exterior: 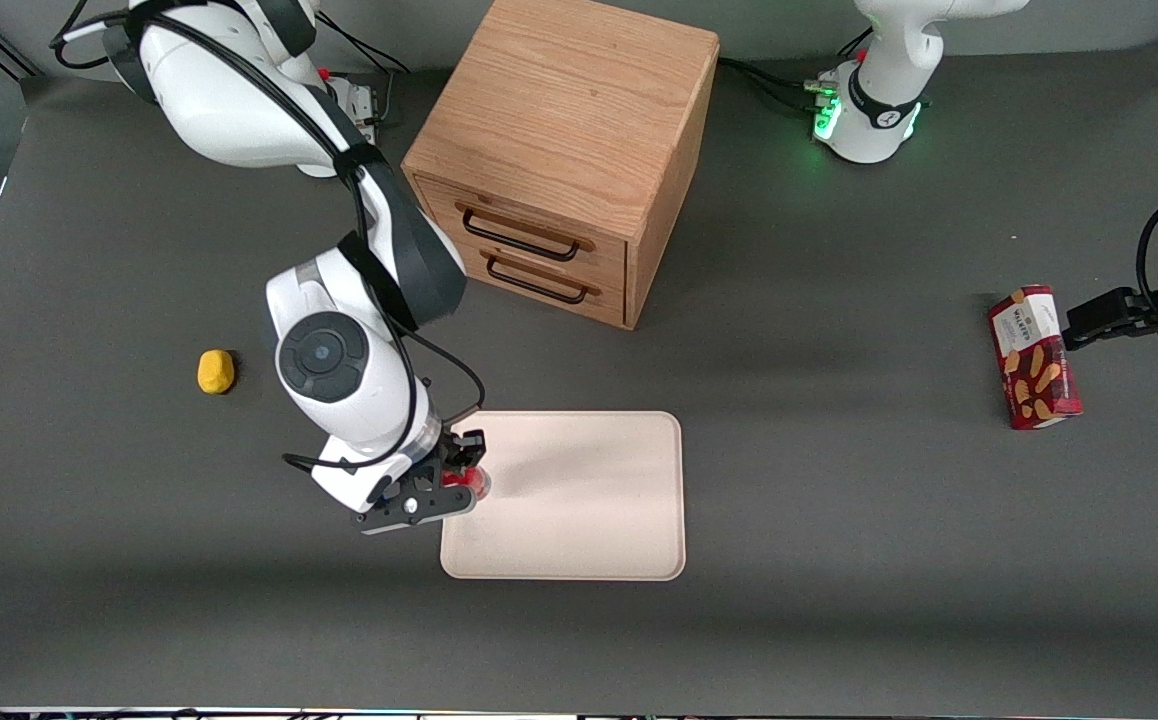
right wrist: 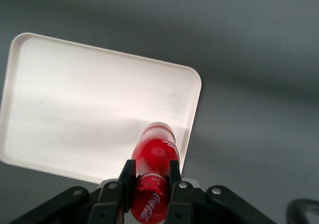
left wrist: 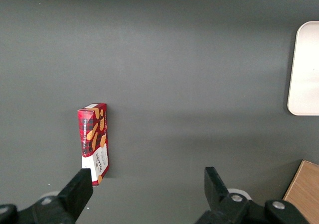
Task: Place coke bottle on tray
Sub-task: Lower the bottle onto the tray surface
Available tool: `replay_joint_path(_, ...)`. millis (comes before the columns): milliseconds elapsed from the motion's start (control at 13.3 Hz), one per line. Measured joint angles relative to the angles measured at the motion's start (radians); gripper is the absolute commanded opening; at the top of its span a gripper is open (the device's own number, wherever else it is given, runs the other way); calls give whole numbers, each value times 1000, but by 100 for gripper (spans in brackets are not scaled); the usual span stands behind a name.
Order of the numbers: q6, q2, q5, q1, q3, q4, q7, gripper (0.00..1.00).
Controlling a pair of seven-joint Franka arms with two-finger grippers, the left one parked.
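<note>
My right gripper [exterior: 461, 465] is shut on the coke bottle [exterior: 469, 484], a small bright red bottle. It holds the bottle over the rim of the pale cream-pink tray [exterior: 589, 500] at the tray's edge toward the working arm's end. In the right wrist view the bottle [right wrist: 155, 159] sits clamped between the two black fingers [right wrist: 126, 176], its end pointing at the tray [right wrist: 89, 109] near one rounded corner. I cannot tell whether the bottle touches the tray.
A wooden two-drawer cabinet [exterior: 564, 160] stands farther from the front camera than the tray. A yellow lump [exterior: 216, 371] lies toward the working arm's end. A dark-red snack box [exterior: 1034, 357] lies toward the parked arm's end and also shows in the left wrist view [left wrist: 93, 142].
</note>
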Motion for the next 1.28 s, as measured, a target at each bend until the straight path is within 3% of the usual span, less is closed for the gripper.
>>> replay_joint_path(376,126,35,-13,0,-1,-46,0,0)
replay_joint_path(1053,150,66,-13,0,-2,-62,0,0)
replay_joint_path(1128,150,66,-13,0,-2,-62,0,17)
replay_joint_path(1204,150,66,-13,0,-2,-62,2,69)
replay_joint_path(1279,150,66,-13,0,-2,-62,5,81)
